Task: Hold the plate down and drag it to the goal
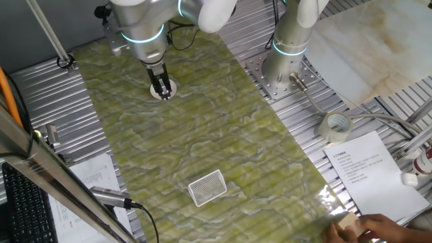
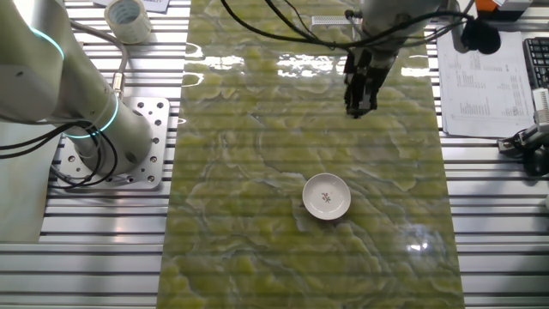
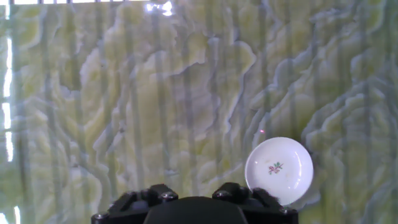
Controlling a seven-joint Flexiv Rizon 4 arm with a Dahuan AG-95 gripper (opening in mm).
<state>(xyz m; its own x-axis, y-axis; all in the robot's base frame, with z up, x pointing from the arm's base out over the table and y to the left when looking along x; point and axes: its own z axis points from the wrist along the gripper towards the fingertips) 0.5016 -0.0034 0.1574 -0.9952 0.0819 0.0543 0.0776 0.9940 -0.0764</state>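
Observation:
The plate [image 2: 327,196] is a small round white dish with a faint central mark, lying on the green marbled mat. In one fixed view it [image 1: 170,87] shows partly behind my fingers. In the hand view it [image 3: 279,169] lies at the lower right. My gripper [image 2: 359,109] hangs in the air above the mat, apart from the plate, with fingers close together and holding nothing; it also shows in both fixed views [image 1: 161,90]. The goal [image 1: 207,187], a white meshed tile, lies near the mat's other end, and shows edge-on in the other fixed view [image 2: 330,20].
A clear tape roll [image 1: 335,126] and printed paper sheets [image 1: 363,167] lie right of the mat. A person's hand [image 1: 374,227] is at the bottom right corner. A second arm's base [image 1: 287,64] stands beside the mat. A silver-grey handheld device [image 1: 111,197] lies left of the tile.

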